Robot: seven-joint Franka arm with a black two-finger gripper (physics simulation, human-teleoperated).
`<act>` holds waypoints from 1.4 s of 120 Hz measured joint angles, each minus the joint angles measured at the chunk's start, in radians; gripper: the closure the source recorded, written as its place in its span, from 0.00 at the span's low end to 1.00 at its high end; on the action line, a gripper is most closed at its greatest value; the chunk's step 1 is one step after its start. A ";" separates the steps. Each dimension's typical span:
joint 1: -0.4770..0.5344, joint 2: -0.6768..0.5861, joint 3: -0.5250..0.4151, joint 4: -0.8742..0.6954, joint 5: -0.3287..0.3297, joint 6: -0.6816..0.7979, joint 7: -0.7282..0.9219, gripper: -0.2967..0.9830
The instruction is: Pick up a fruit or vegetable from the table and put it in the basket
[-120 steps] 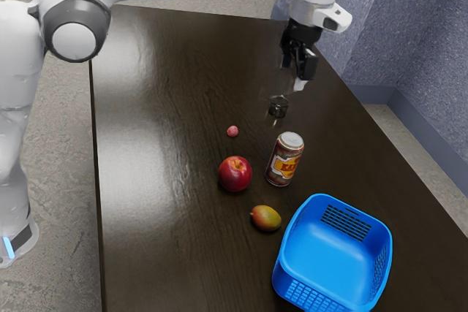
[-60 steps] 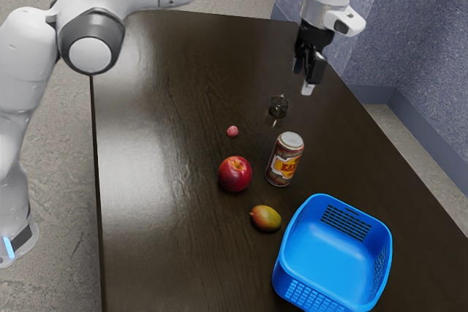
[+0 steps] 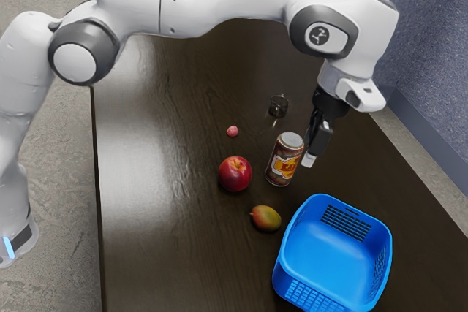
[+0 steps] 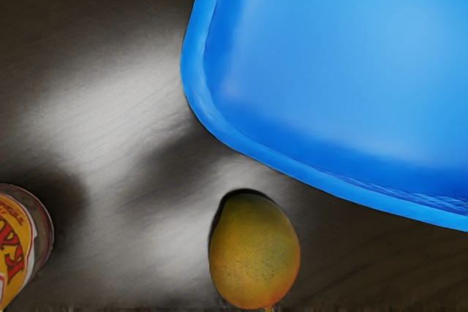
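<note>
Glossy dark table [image 3: 168,268], blue-grey walls [image 3: 435,42], mottled floor [image 3: 62,180].

The yellow-green mango [image 3: 266,218], blushed orange, lies on its side on the desk [image 3: 168,253], just beside the upright, open-topped blue basket [image 3: 333,253]. A glossy red apple [image 3: 235,174] sits near the mango, its stem hollow facing up.

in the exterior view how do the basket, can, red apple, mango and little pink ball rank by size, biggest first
1. Blue basket
2. Can
3. Red apple
4. Mango
5. Small pink ball

Apple and mango are fairly close, but the apple looks bigger.
</note>
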 joint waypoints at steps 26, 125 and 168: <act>0.000 -0.201 0.013 -0.371 -0.003 0.153 0.033 0.23; -0.004 -0.175 -0.019 -0.623 0.017 0.517 0.304 0.23; -0.004 -0.136 -0.019 -0.654 0.015 0.570 0.349 0.23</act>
